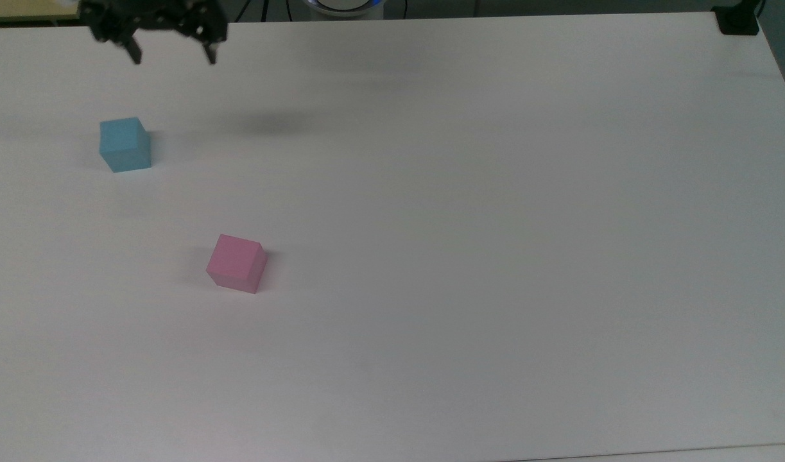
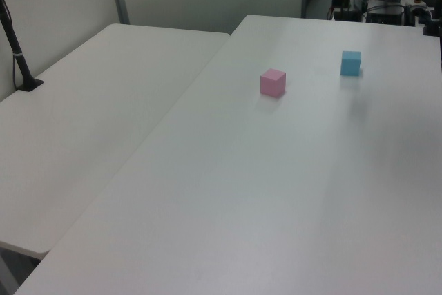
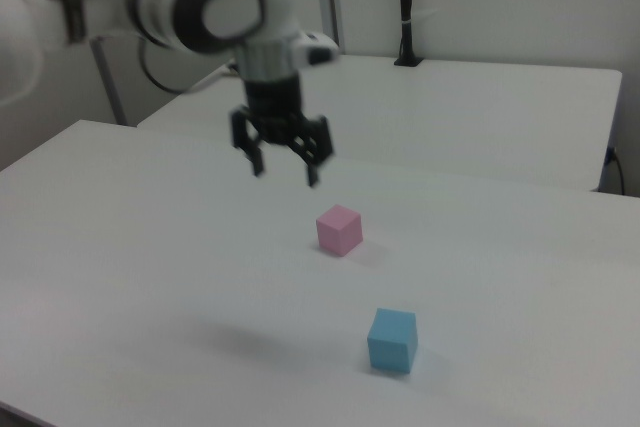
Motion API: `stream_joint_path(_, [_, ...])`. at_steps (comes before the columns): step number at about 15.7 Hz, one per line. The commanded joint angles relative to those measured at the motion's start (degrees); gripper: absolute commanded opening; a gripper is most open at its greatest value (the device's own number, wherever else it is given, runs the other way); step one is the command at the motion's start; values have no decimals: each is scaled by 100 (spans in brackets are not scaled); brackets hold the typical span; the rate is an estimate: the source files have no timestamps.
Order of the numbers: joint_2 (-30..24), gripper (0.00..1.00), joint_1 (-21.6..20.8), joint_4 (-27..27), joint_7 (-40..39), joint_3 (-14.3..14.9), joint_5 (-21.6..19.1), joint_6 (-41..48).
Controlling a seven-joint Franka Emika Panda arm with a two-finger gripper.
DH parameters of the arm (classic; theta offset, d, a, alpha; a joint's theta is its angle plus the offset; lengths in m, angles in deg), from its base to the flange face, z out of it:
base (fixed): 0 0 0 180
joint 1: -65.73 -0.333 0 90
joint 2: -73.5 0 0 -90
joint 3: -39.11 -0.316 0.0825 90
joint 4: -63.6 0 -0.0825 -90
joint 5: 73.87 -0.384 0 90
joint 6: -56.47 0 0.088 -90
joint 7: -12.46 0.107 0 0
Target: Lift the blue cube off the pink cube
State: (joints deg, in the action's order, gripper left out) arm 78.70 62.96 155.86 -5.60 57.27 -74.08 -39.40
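Observation:
The blue cube [image 1: 125,144] [image 2: 350,63] [image 3: 392,340] rests alone on the white table [image 1: 469,212], at the top view's left. The pink cube [image 1: 237,263] [image 2: 273,82] [image 3: 339,229] sits apart from it on the table, nearer the middle, with nothing on top. My gripper [image 1: 172,55] [image 3: 285,174] hangs open and empty, high above the table; in the top view it is up at the top edge, beyond the blue cube.
A second white table [image 2: 90,101] adjoins along the left view's left, with a black post [image 2: 21,60] on it. A black clamp [image 1: 739,22] sits at the top view's top right corner.

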Motion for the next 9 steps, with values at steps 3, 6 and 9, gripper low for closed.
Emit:
stream_joint_path(3, [-413, 100, 39, 2, 933, -673, -14, 289])
stream_joint_path(6, [-422, 100, 39, 29, 1305, -761, -23, 280])
stream_joint_path(9, [-414, 100, 39, 38, 1279, -796, -23, 245])
